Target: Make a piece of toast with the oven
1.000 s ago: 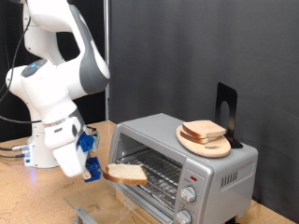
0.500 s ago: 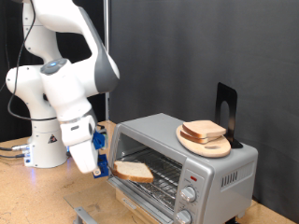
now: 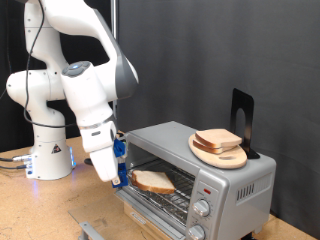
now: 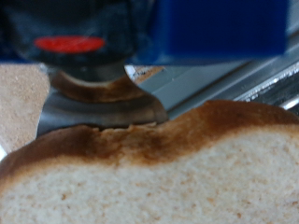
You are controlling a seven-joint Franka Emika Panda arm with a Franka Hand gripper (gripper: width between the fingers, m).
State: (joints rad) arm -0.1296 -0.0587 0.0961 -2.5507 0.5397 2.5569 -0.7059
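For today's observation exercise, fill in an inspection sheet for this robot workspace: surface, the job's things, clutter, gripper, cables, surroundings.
Surface: wooden tabletop, oven standing on it.
Job's things: oven with door open; piece of toast at its mouth over the wire rack; two more slices on the round wooden plate on the oven's top.
Clutter: black stand behind the plate.
Gripper: gripper holding a spatula with the piece of toast on it.
Cables: some at the robot base.
Surroundings: dark curtain behind.
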